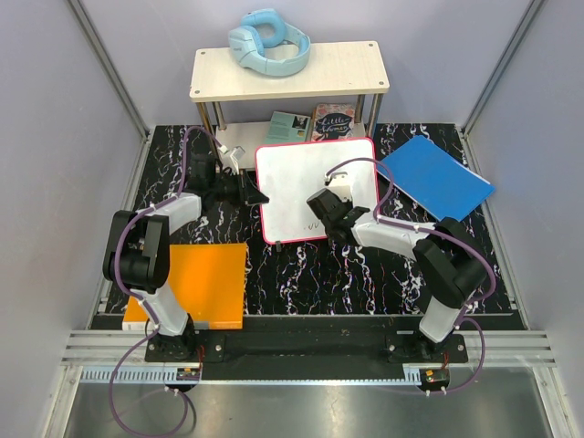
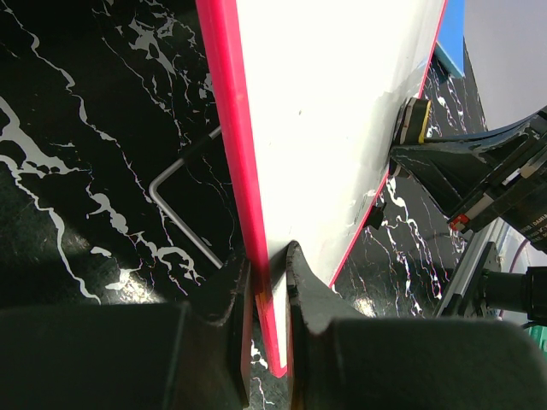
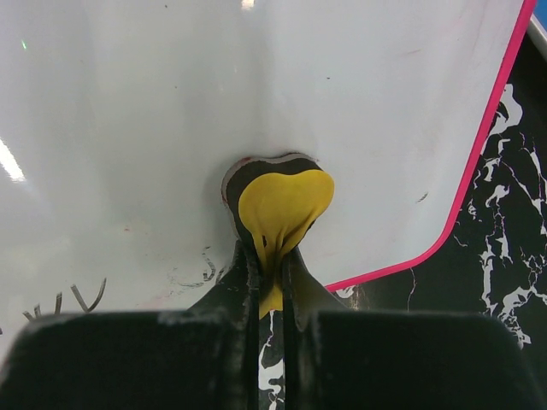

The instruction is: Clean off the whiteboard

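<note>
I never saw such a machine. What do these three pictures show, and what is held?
Two robot arms stand at a black marbled table. One picture looks down from above; the other two come from cameras on each wrist. The left end effector grips the edge of a large glossy white board with a pink rim. The right end effector holds a soft yellow eraser pad against the board. A flat orange sheet and a flat blue sheet lie nearby.

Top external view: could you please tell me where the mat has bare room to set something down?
Free: the mat strip between orange sheet, whiteboard and right arm; a patch just nearer than the blue sheet. Crowded: around the whiteboard and under the shelf.
</note>
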You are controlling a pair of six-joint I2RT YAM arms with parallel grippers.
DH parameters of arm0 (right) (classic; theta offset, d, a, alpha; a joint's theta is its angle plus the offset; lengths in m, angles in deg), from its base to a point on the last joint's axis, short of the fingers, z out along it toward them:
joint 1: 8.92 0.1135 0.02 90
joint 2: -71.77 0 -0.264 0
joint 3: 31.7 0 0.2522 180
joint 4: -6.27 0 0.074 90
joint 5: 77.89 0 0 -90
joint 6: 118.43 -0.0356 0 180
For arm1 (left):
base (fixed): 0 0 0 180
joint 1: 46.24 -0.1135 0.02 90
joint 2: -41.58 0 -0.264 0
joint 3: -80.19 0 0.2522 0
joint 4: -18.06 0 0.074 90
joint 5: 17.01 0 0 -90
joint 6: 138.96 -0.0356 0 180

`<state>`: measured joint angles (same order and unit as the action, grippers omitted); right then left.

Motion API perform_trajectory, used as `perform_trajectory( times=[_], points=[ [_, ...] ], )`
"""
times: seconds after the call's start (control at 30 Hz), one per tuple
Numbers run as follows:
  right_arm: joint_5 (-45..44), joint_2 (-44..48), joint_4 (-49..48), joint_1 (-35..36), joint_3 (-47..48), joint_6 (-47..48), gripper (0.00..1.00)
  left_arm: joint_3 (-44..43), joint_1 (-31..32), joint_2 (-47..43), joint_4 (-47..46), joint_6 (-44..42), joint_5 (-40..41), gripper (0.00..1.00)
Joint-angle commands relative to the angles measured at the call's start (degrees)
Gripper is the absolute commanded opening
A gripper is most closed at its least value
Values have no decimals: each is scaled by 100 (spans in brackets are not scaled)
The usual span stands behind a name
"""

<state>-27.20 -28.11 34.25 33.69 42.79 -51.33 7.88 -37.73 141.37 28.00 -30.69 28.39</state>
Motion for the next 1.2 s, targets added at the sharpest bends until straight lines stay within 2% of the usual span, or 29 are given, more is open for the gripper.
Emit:
perform_trajectory(
  times=[0.0, 0.53, 1.17],
  points=[
    [433, -269, -358, 98, 0, -92, 0, -113, -7, -3, 56, -648, 795, 0],
    [1162, -946, -464, 327, 844, 171, 0, -140, 1, 14, 65, -640, 777, 0],
    [1487, -1631, 116, 845, 1398, 628, 0, -140, -7, 32, 56, -622, 777, 0]
  ],
)
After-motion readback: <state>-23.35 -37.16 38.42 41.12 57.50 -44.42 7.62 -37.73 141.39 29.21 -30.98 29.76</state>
